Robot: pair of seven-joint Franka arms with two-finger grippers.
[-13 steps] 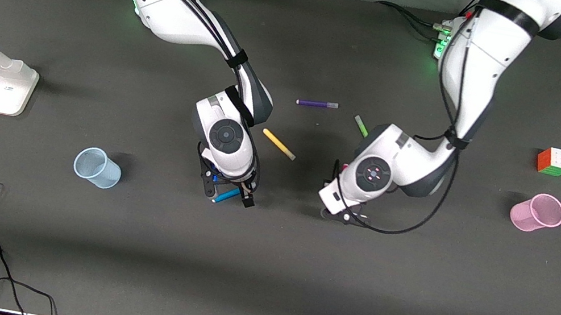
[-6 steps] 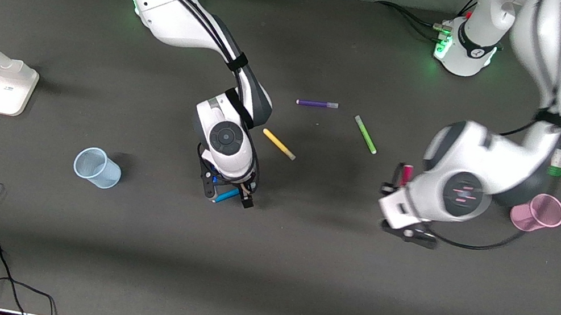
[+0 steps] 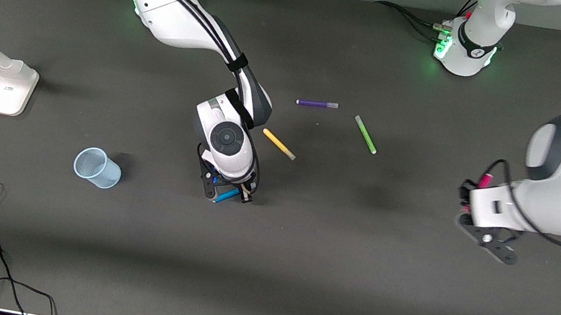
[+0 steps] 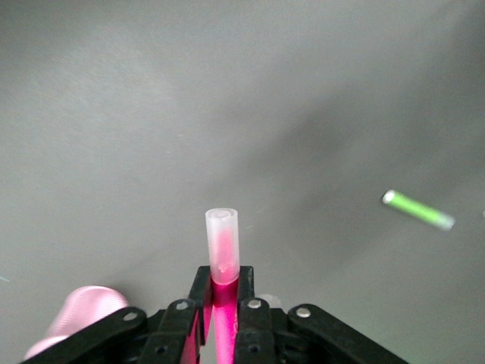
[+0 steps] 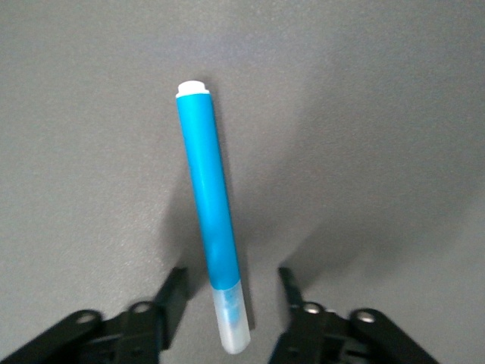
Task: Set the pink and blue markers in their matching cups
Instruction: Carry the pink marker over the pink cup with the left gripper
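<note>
Straddling the blue marker (image 5: pixel 214 227), the right gripper (image 3: pixel 228 193) sits low on the counter (image 3: pixel 294 275), fingers (image 5: pixel 173 292) spread either side without touching it. Its cap end points between them. Wide bare counter lies nearer the front camera. The blue cup (image 3: pixel 97 167) stands toward the right arm's end. The left gripper (image 4: pixel 224 322) pinches the pink marker (image 4: pixel 223 258) upright above the counter beside the pink cup (image 4: pixel 79 315).

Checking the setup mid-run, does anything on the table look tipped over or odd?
Nothing looks damaged or spilled. The pink cup seems to stand upright below the left gripper, which holds the pink marker.
</note>
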